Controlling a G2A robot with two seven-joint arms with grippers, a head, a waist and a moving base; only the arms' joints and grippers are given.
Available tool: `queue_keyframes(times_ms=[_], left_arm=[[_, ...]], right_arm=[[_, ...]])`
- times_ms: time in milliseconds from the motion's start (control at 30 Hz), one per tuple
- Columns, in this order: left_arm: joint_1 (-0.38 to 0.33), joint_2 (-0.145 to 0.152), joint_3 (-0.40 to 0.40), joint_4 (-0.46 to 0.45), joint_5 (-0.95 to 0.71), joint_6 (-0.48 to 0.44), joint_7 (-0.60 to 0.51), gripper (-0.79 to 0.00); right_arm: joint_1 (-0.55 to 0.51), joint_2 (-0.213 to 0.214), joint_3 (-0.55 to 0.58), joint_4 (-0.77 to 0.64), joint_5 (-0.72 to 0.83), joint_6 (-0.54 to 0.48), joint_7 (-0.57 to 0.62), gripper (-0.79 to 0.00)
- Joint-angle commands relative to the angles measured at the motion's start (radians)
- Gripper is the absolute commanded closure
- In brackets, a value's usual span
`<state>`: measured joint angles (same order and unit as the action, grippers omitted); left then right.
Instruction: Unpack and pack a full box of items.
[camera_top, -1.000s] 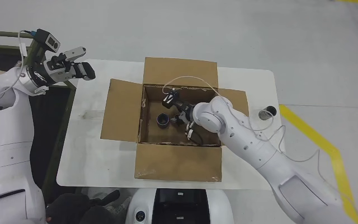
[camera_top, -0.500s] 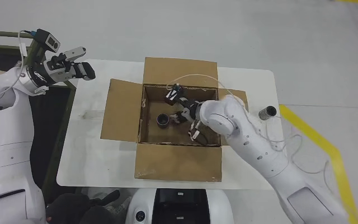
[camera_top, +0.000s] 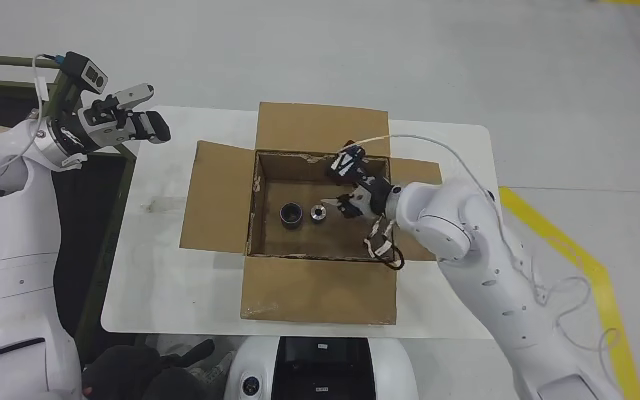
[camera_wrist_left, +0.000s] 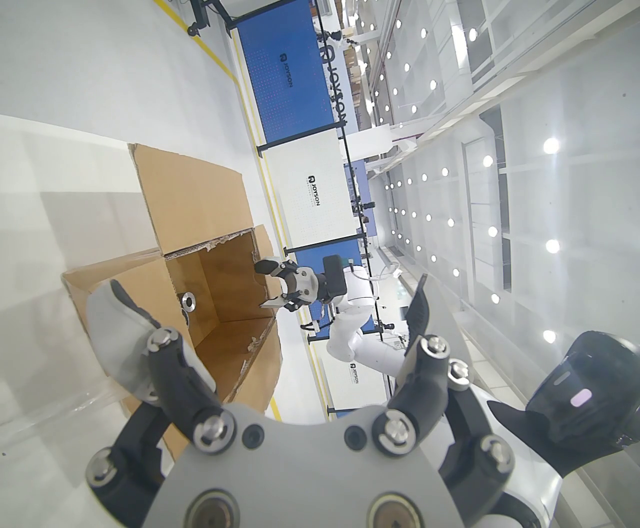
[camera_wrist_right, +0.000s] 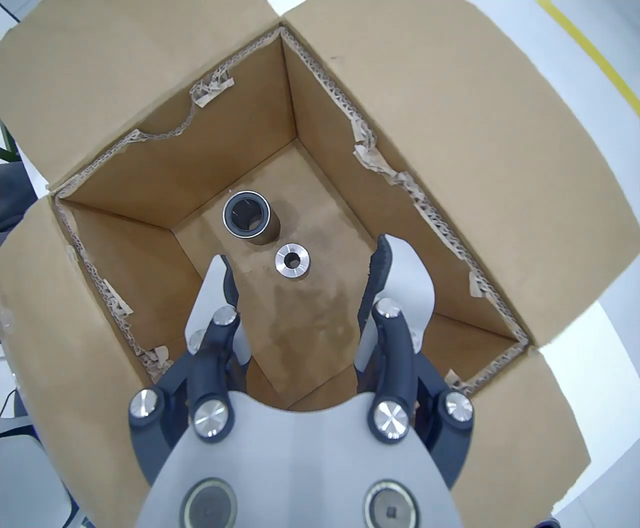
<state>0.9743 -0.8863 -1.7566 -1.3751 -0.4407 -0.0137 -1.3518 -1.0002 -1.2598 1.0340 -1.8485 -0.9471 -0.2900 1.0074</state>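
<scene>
Right gripper (camera_wrist_right: 302, 255) up out of the cardboard box (camera_wrist_right: 320, 115), fingers spread wide and holding nothing.

A second ago this gripper was low inside the box, covering the spot next to the dark cylinder (camera_wrist_right: 246, 215). Now it hangs above the box's right side, and a small metal ring (camera_wrist_right: 292, 260) lies bare on the floor there, just beside the cylinder. The ring is bright, flat and bored through. The cylinder stands upright, a matt black sleeve with a thin shiny lip, and its bore is too dark to see into. The box is brown corrugated board with four flaps folded out and ragged, torn rims. It rests on the white table (camera_top: 160, 260). Farther off, past the table's left edge, the left gripper (camera_top: 148, 111) is unchanged, fingers parted and empty.
</scene>
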Motion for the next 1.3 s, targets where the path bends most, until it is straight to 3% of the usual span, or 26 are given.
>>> queue_keyframes(times_ms=[0, 533, 933, 1267], left_arm=[[0.000, 0.000, 0.000, 0.000, 0.000, 0.000, 0.000, -0.785], [0.000, 0.000, 0.000, 0.000, 0.000, 0.000, 0.000, -0.785], [0.000, 0.000, 0.000, 0.000, 0.000, 0.000, 0.000, -0.785], [0.000, 0.000, 0.000, 0.000, 0.000, 0.000, 0.000, -0.785]], right_arm=[[-0.034, 0.009, 0.052, -0.028, 0.009, -0.004, -0.016, -0.539], [-0.249, 0.066, 0.404, -0.130, 0.071, -0.016, -0.080, -0.582], [-0.310, 0.088, 0.543, -0.032, 0.085, 0.003, -0.129, -0.573], [-0.328, 0.105, 0.607, 0.038, 0.048, 0.019, -0.127, -0.616]])
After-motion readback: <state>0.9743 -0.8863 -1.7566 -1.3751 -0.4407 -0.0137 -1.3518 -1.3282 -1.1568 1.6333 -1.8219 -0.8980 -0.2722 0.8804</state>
